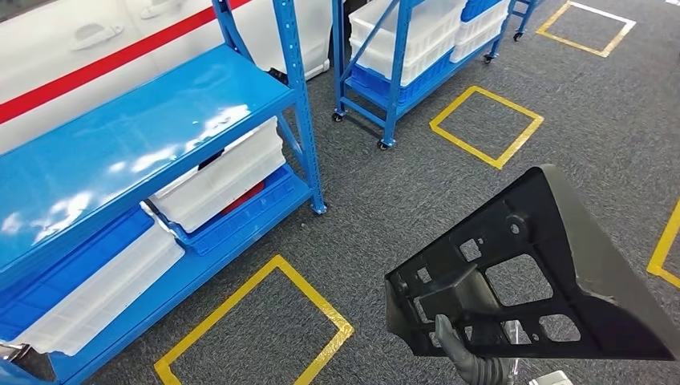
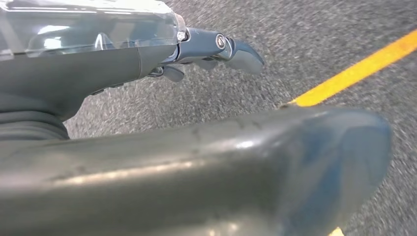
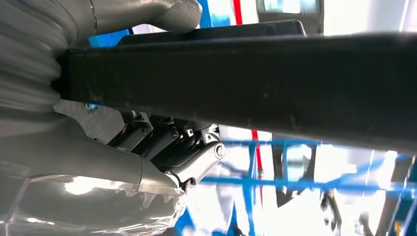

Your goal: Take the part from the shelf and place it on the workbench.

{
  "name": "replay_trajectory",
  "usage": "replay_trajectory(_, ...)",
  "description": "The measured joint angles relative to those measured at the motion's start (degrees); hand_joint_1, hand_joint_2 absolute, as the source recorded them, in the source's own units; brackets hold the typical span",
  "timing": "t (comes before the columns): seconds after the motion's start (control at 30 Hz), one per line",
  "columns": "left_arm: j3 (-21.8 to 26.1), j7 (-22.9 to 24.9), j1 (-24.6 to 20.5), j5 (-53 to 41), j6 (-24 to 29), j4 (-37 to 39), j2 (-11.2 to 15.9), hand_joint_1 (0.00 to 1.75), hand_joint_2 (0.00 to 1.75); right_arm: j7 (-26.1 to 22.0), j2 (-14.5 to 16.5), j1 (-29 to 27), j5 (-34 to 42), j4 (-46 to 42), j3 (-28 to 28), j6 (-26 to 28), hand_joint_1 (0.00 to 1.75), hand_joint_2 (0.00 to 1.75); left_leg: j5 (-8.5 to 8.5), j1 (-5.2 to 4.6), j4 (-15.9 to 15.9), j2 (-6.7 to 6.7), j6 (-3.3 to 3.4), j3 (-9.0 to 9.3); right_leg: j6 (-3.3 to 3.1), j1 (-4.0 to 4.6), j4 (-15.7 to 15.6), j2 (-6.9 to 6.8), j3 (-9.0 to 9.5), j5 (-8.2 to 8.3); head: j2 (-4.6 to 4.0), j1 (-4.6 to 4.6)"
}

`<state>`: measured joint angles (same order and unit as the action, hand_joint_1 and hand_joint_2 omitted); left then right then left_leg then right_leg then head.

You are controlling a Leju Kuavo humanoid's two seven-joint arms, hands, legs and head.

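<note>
The black part (image 1: pixel 545 265) hangs at my four o'clock above the grey floor (image 1: pixel 385 184), my right hand (image 3: pixel 162 152) wrapped tight round its edge. My left hand (image 2: pixel 216 49) holds nothing, fingers loosely apart. Blue shelf (image 1: pixel 144 128) at ten o'clock.

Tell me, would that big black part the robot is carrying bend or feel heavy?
Probably stiff: the black part keeps its angular shape though the right hand holds only one edge. Likely light for its size, being thin-walled with many cut-outs. Its lopsided overhang could make it twist in the grip.
</note>
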<state>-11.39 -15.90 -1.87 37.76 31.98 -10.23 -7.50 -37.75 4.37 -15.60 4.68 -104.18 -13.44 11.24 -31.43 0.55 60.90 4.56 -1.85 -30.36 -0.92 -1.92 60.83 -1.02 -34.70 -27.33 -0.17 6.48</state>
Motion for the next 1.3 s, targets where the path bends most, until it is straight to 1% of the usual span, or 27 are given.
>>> replay_trajectory(0.07, 0.0, -0.2, 0.2, -0.1, 0.4, 0.0, -0.1, 0.00, 0.00, 0.0, 0.2, 0.0, 0.0, 0.0, -0.2, 0.3, 1.75, 1.75, -4.23, 0.18, 6.6, -3.08, -0.17, -2.67, -0.63, 0.21, 0.0, 1.22, -0.62, 0.50, 0.00, 0.01)
replay_trajectory(0.1, 0.0, -0.2, 0.2, -0.1, 0.5, 0.0, -0.2, 0.00, 0.00, 0.0, 0.3, -0.1, 0.0, 0.1, -0.3, 0.4, 1.75, 1.75, -5.92, 0.19, 10.2, -3.70, -0.11, -4.17, -0.83, 0.42, 0.0, 1.93, -0.95, 0.75, 0.00, 0.01)
replay_trajectory(0.13, 0.0, -0.2, 0.2, -0.2, 0.6, 0.0, -0.2, 0.00, 0.00, 0.0, 0.3, -0.1, 0.0, 0.2, -0.4, 0.6, 1.75, 1.75, -6.63, 0.15, 12.6, -3.97, 0.05, -5.13, -0.94, 0.65, 0.0, 2.72, -1.23, 1.00, 0.00, 0.01)
replay_trajectory(0.17, 0.0, -0.2, 0.2, -0.2, 0.7, 0.0, -0.2, 0.00, 0.00, 0.0, 0.4, -0.2, 0.0, 0.3, -0.5, 0.7, 1.75, 1.75, -6.18, 0.09, 13.0, -4.11, 0.35, -5.15, -0.98, 0.88, 0.0, 3.60, -1.46, 1.24, 0.00, 0.01)
replay_trajectory(0.23, -0.1, -0.3, 0.2, -0.2, 1.0, 0.0, -0.3, 0.00, 0.00, -0.1, 0.5, -0.3, 0.0, 0.4, -0.6, 1.0, 1.75, 1.75, -2.56, -0.19, 7.4, -5.07, 1.25, -2.18, -0.90, 1.15, 0.0, 5.38, -1.67, 1.69, 0.00, 0.01)
replay_trajectory(0.27, -0.1, -0.3, 0.2, -0.2, 1.2, 0.0, -0.3, 0.00, 0.00, -0.2, 0.5, -0.3, 0.0, 0.5, -0.7, 1.1, 1.75, 1.75, -0.93, -0.34, 3.4, -6.64, 1.82, -0.15, -0.79, 1.13, -0.1, 6.13, -1.75, 1.93, 0.00, 0.01)
replay_trajectory(0.33, -0.1, -0.5, 0.2, -0.2, 1.6, 0.0, -0.3, 0.00, 0.00, -0.6, 0.7, -0.2, 0.0, 0.5, -1.0, 1.2, 1.75, 1.75, 0.72, -0.65, -2.0, -9.45, 2.58, 2.17, -0.24, 0.90, -0.1, 7.46, -2.09, 2.48, 0.00, 0.01)
replay_trajectory(0.37, -0.1, -0.6, 0.1, -0.2, 1.8, 0.0, -0.3, 0.00, 0.00, -0.8, 0.7, -0.2, 0.1, 0.6, -1.1, 1.3, 1.75, 1.75, 0.69, -0.80, -2.8, -10.08, 2.79, 2.35, 0.18, 0.67, -0.3, 8.11, -2.31, 2.80, 0.00, 0.01)
replay_trajectory(0.43, -0.1, -0.8, 0.0, -0.2, 2.1, 0.0, -0.4, 0.00, 0.00, -1.1, 0.8, -0.3, 0.5, 0.7, -1.3, 1.6, 1.75, 1.75, 1.49, -0.87, -3.7, -8.83, 3.08, 2.54, 1.07, 0.44, -0.6, 9.29, -2.58, 3.49, 0.00, -0.01)
replay_trajectory(0.47, -0.1, -0.9, -0.1, -0.2, 2.2, 0.0, -0.5, 0.00, 0.00, -1.2, 0.8, -0.4, 0.8, 0.7, -1.3, 1.7, 1.75, 1.75, 2.10, -0.79, -4.4, -7.99, 3.26, 2.77, 1.26, 0.58, -0.4, 8.62, -2.80, 3.32, 0.00, -0.01)
replay_trajectory(0.5, -0.1, -1.1, 0.0, -0.2, 2.3, 0.0, -0.6, 0.00, 0.00, -1.3, 0.8, -0.4, 1.2, 0.7, -1.3, 1.7, 1.75, 1.75, 2.78, -0.73, -5.2, -6.95, 3.50, 2.89, 1.37, 0.82, 0.9, 7.13, -3.48, 2.27, 0.00, -0.02)
replay_trajectory(0.57, 0.0, -1.2, 0.3, -0.1, 2.3, 0.0, -0.8, 0.00, 0.00, -1.6, 0.8, -0.2, 2.0, 0.9, -1.3, 1.6, 1.75, 1.75, 3.57, -0.85, -5.9, -4.85, 3.82, 2.66, 1.42, 1.15, 6.5, 3.28, -5.97, -1.62, 0.00, -0.04)
replay_trajectory(0.6, 0.0, -1.3, 0.4, -0.1, 2.3, 0.0, -0.8, 0.00, 0.00, -1.6, 0.8, -0.2, 2.4, 1.0, -1.3, 1.5, 1.75, 1.75, 3.70, -0.94, -5.8, -3.80, 3.93, 2.35, 1.58, 1.10, 10.1, 2.22, -7.39, -3.59, 0.00, -0.05)
replay_trajectory(0.67, 0.0, -1.3, 0.5, -0.1, 2.1, 0.0, -0.8, 0.00, 0.00, -1.6, 0.8, -0.2, 2.7, 1.5, -1.3, 1.3, 1.75, 1.75, 3.68, -0.99, -5.4, -1.88, 3.87, 1.80, 1.97, 0.81, 13.6, 1.38, -8.22, -4.76, 0.00, -0.05)
replay_trajectory(0.73, -0.1, -1.3, 0.4, -0.1, 1.9, 0.0, -0.9, 0.00, 0.00, -1.7, 0.8, -0.1, 2.7, 1.8, -1.3, 1.2, 1.75, 1.75, 3.45, -0.92, -4.8, -0.20, 3.55, 1.34, 2.32, 0.50, 8.8, 0.25, -4.75, -2.50, 0.00, -0.05)
replay_trajectory(0.8, -0.1, -1.3, 0.4, -0.1, 1.8, 0.0, -1.0, 0.00, 0.00, -1.8, 0.9, 0.1, 2.7, 2.0, -1.4, 1.1, 1.75, 1.75, 2.93, -1.02, -3.9, 1.11, 2.88, 1.03, 2.03, 0.50, 1.6, -2.50, -0.36, -0.72, 0.00, -0.05)
replay_trajectory(0.83, 0.0, -1.3, 0.3, 0.1, 1.6, 0.0, -1.0, 0.00, 0.00, -1.8, 1.0, 0.3, 2.7, 2.1, -1.5, 1.0, 1.75, 1.75, 2.67, -1.08, -3.5, 1.61, 2.49, 0.96, 1.70, 0.66, -0.4, -3.43, 0.80, -0.45, 0.00, -0.05)
replay_trajectory(0.87, 0.0, -1.4, 0.3, 0.3, 1.3, 0.0, -1.0, 0.00, 0.00, -1.9, 1.1, 0.5, 2.7, 2.3, -1.5, 0.9, 1.75, 1.75, 2.49, -1.16, -3.3, 2.12, 2.11, 1.03, 1.29, 0.86, -0.9, -3.80, 1.02, -0.59, 0.00, -0.04)
replay_trajectory(0.93, 0.0, -1.6, 0.1, 0.8, 0.7, 0.0, -1.0, 0.00, 0.00, -2.0, 1.2, 0.9, 2.7, 2.6, -1.7, 0.5, 1.75, 1.75, 2.32, -1.10, -3.3, 3.16, 1.53, 1.29, 0.60, 1.03, -1.0, -2.54, 0.81, -0.21, 0.00, -0.03)
replay_trajectory(0.97, 0.0, -1.7, 0.0, 1.0, 0.4, 0.0, -1.0, 0.00, 0.00, -2.0, 1.3, 1.0, 2.7, 2.7, -1.7, 0.3, 1.75, 1.75, 1.91, -0.95, -3.0, 2.72, 1.22, 1.30, 0.20, 0.95, -1.2, -1.90, 0.69, 0.04, 0.00, -0.03)
replay_trajectory(1.03, 0.2, -2.0, 0.1, 1.4, 0.2, 0.0, -1.0, 0.00, 0.00, -2.0, 1.5, 1.5, 2.8, 3.1, -1.9, -0.2, 1.75, 1.75, -0.81, -0.56, 0.4, -0.29, 0.69, -0.02, -0.62, 0.71, -1.5, -0.54, 0.35, 0.62, 0.00, -0.02)
replay_trajectory(1.07, 0.3, -2.2, 0.1, 1.6, 0.2, 0.0, -1.0, 0.00, 0.00, -2.0, 1.6, 1.8, 2.8, 3.4, -2.1, -0.4, 1.75, 1.75, -2.98, -0.39, 3.9, -2.24, 0.50, -1.46, -0.88, 0.72, -1.5, 0.15, 0.09, 0.83, 0.00, -0.02)
replay_trajectory(1.13, 0.6, -2.5, 0.2, 2.0, 0.2, 0.0, -1.0, 0.00, 0.00, -2.0, 1.8, 2.4, 2.9, 4.1, -2.4, -1.0, 1.75, 1.75, -6.37, -0.31, 11.3, -3.90, 0.37, -4.63, -1.11, 0.87, -1.5, 1.78, -0.37, 1.18, 0.00, -0.02)
replay_trajectory(1.17, 0.8, -2.6, 0.2, 2.1, 0.3, 0.0, -1.0, 0.00, 0.00, -2.0, 1.9, 2.7, 3.0, 4.6, -2.5, -1.2, 1.75, 1.75, -6.54, -0.31, 13.0, -4.07, 0.40, -5.34, -1.09, 0.96, -1.5, 2.64, -0.50, 1.31, 0.00, -0.01)
replay_trajectory(1.2, 1.0, -2.7, 0.2, 2.3, 0.4, 0.0, -1.0, 0.00, 0.00, -2.0, 1.9, 2.9, 3.0, 5.1, -2.5, -1.4, 1.75, 1.75, -5.52, -0.31, 12.4, -4.18, 0.52, -5.01, -1.01, 1.03, -1.5, 3.54, -0.55, 1.44, 0.00, -0.02)
replay_trajectory(1.23, 1.2, -2.7, 0.2, 2.4, 0.6, 0.0, -1.0, 0.00, 0.00, -2.0, 1.9, 3.1, 3.1, 5.5, -2.6, -1.6, 1.75, 1.75, -3.69, -0.31, 9.8, -4.46, 0.71, -3.78, -0.89, 1.07, -1.5, 4.41, -0.55, 1.55, 0.00, -0.02)
replay_trajectory(1.3, 1.5, -2.7, 0.3, 2.6, 1.0, 0.0, -1.0, 0.00, 0.00, -2.0, 2.0, 3.7, 3.1, 6.4, -2.9, -2.0, 1.75, 1.75, 0.19, -0.27, 1.7, -7.09, 1.25, -0.13, -0.46, 1.08, -1.4, 6.06, -0.66, 1.84, 0.00, -0.02)
